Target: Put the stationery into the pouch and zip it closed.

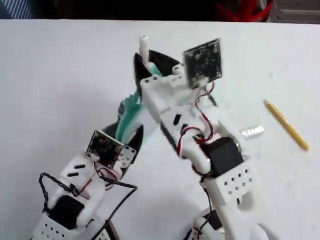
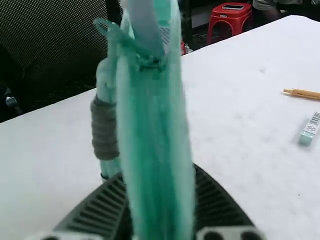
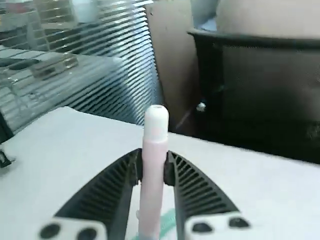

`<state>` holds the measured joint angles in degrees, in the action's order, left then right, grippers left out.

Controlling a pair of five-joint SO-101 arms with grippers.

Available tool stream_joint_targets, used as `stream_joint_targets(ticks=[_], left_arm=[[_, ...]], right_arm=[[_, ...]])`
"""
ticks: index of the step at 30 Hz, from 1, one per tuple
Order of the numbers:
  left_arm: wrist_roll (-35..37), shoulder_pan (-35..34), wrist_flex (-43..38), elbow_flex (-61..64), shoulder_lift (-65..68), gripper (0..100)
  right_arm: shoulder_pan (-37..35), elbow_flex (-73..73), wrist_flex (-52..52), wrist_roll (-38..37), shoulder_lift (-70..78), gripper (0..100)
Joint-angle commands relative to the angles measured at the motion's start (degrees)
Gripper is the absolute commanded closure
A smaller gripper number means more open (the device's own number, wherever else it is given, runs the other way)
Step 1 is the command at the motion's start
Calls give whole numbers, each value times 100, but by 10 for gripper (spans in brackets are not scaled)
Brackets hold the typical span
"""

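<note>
Step in hand: by my reading, feeding the white pen (image 3: 152, 135) into the pouch (image 2: 155, 130)
Left jaws: pinching the teal pouch, which stands on edge between them
Right jaws: pressed on the white pen's barrel; pen upright, rounded end up, lower end down by the pouch
Pouch mouth: cannot tell how far it gapes; in the left wrist view the fabric looks flat and narrow
Grey-grip pen (image 2: 104, 130): just beside the pouch's edge; inside or behind it, cannot tell
Left to pack: yellow pencil (image 1: 286, 124) and small eraser (image 1: 252, 131) lie near each other on the tabletop (image 1: 60, 65), well apart from the pouch
Doing it well: line the pen up with the opening and lower it straight; let go only once most of the barrel sits below the rim; left arm holds steady, no twist
Risk: the tip snags the zip edge and drags the pouch out of the pinch
</note>
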<state>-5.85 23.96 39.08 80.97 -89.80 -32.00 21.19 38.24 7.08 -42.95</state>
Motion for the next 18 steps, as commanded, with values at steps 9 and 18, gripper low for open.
stream_joint_targets(ticks=[9, 18], left_arm=[[-35, 57, 35, -18, -48, 887], [-35, 57, 26, -18, -48, 884]], right_arm=[[374, 211, 101, 668, 330, 981], [31, -88, 673, 668, 523, 774]])
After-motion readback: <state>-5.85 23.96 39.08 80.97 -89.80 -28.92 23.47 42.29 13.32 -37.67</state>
